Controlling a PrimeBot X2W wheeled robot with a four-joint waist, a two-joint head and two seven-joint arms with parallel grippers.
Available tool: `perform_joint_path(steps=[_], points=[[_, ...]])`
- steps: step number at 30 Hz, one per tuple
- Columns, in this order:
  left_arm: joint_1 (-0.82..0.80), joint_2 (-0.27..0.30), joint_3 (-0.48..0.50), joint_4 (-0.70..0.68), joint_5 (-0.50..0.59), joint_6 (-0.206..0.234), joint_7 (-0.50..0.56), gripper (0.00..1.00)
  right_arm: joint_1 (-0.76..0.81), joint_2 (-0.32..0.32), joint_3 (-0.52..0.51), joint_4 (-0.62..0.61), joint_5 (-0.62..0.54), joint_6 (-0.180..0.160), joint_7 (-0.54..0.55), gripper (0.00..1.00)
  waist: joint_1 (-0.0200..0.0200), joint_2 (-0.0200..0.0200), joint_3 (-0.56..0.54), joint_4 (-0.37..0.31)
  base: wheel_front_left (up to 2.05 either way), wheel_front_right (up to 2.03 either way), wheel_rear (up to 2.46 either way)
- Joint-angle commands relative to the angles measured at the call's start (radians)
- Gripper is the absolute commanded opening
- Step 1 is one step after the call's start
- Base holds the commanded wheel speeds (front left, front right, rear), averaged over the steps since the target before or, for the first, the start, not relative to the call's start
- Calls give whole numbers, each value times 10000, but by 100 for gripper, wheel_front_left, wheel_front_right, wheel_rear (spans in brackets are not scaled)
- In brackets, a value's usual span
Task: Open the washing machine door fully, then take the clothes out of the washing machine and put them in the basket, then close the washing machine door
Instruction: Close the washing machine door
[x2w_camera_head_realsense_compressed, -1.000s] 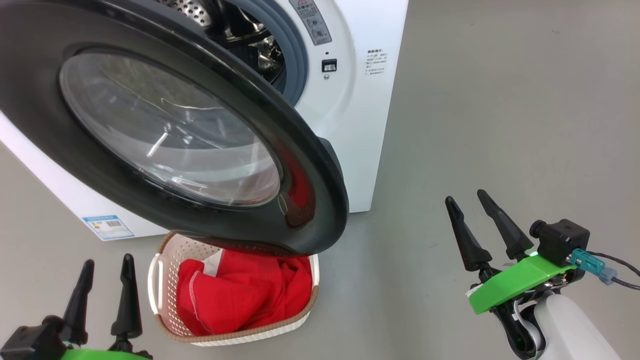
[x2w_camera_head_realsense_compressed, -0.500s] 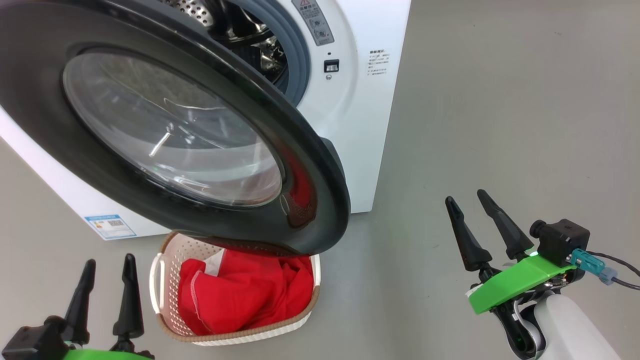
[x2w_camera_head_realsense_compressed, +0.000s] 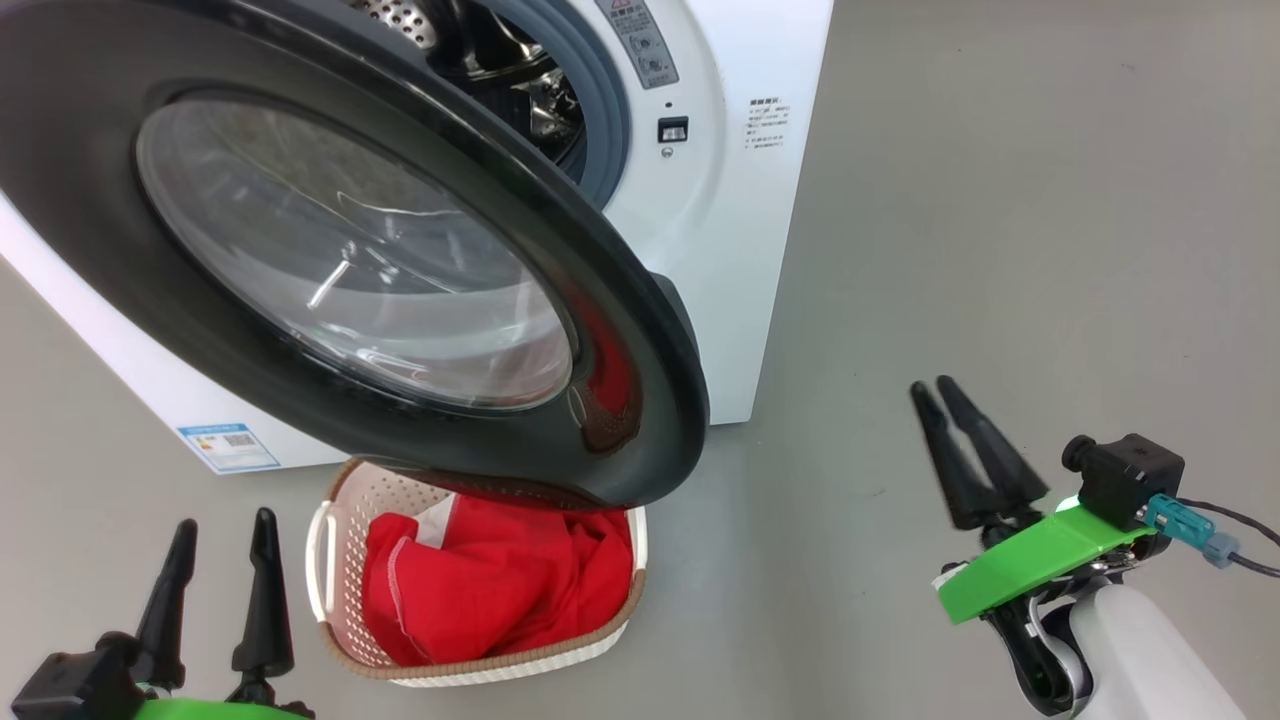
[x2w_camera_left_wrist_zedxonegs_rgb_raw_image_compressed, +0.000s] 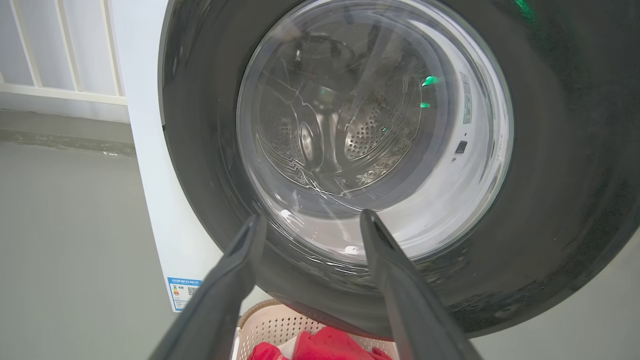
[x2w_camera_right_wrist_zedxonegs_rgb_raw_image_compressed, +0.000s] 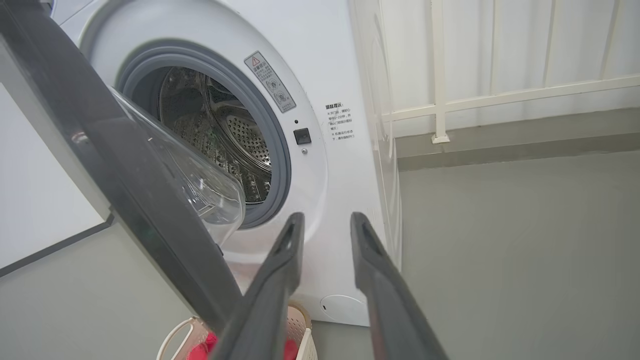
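The door (x2w_camera_head_realsense_compressed: 100, 200) stands open. The clothes (x2w_camera_head_realsense_compressed: 500, 590) lie in the basket (x2w_camera_head_realsense_compressed: 322, 560). Left gripper (x2w_camera_head_realsense_compressed: 226, 522): fingers spread wide, empty. Right gripper (x2w_camera_head_realsense_compressed: 932, 386): fingers narrowly apart, empty.

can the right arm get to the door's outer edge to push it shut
Probably yes: only bare floor lies between the right gripper and the free edge of the door.

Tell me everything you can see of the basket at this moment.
The basket is small, cream perforated plastic with a brown woven-look rim and a white side handle. It stands upright on the grey floor before the washing machine, its far edge hidden beneath the open door. Red clothes fill it.
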Motion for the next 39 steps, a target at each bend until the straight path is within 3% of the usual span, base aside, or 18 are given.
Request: perform_joint_path(steps=[1,14,23,30,39], points=[[-184,130,371,-190,58,-90,-121,100,-19,-61,186,-313,35,16,-49,0,0,0,-2,9,0,0,0],[-230,23,361,-147,49,-160,-122,100,-821,-41,415,-1370,370,16,-49,0,0,0,88,169,0,0,0],[-301,-108,318,-35,59,-229,-122,100,-1420,137,771,-1984,1009,16,-49,0,0,0,167,659,0,0,0],[-219,-223,345,100,73,-300,-122,100,-1548,208,1174,-3235,1462,16,-49,0,0,0,71,1143,0,0,0],[-149,-297,355,182,130,-376,-122,100,-1317,-209,2259,-4326,1657,16,-49,0,0,0,-38,1552,0,0,0]])
